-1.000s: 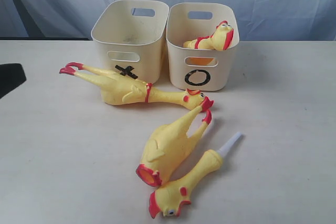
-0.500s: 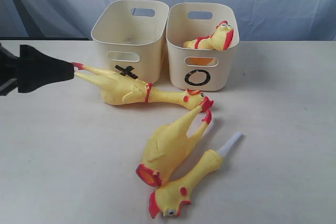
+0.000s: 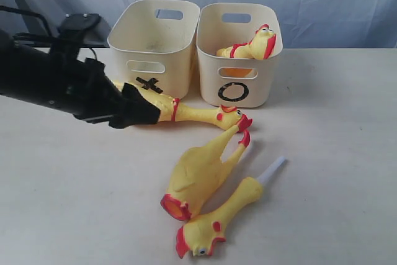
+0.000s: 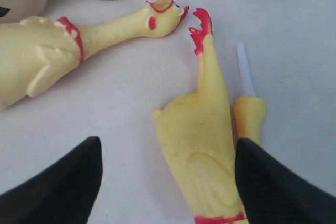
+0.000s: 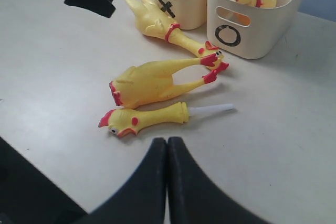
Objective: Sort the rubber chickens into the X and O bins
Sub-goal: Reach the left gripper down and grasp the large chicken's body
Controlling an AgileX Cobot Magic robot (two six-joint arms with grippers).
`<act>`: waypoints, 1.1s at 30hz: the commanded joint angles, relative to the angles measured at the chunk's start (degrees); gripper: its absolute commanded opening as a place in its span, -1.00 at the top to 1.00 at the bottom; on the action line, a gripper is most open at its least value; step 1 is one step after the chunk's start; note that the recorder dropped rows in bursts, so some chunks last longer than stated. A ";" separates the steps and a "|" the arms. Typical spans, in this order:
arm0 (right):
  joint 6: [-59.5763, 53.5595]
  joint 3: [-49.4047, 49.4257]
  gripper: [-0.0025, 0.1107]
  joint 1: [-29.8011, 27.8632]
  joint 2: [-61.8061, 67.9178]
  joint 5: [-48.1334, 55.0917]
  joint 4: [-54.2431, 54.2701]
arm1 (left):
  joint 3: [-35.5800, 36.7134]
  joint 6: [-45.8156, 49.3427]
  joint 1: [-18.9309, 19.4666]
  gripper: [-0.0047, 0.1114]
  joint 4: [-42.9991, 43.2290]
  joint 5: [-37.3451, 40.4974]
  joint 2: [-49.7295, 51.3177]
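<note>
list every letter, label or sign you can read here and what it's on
"X": a black mark on the front wall of the X bin, below its slot handle.
"O": a black ring on the front wall of the O bin, below its slot handle.
No other words, brands or numbers can be seen.

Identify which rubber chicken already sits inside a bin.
The chicken in the O bin, its head poking over the rim; every other one lies on the table.
</note>
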 commanded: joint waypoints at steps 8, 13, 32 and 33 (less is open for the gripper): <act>0.23 0.21 0.97 -0.15 -0.28 -0.78 0.08 | -6.94 -0.28 -8.84 -0.24 2.95 -4.07 13.63; 0.23 0.21 0.97 -0.15 -0.28 -0.78 0.08 | -10.21 -0.28 -11.04 -0.27 2.90 -4.07 18.48; 0.23 0.21 0.97 -0.15 -0.28 -0.78 -0.09 | -16.07 -0.28 -15.59 -0.35 5.18 -6.43 27.06; 0.23 0.21 0.97 -0.15 -0.28 -0.78 -0.09 | -16.07 -0.28 -15.65 -0.35 5.18 -6.52 27.32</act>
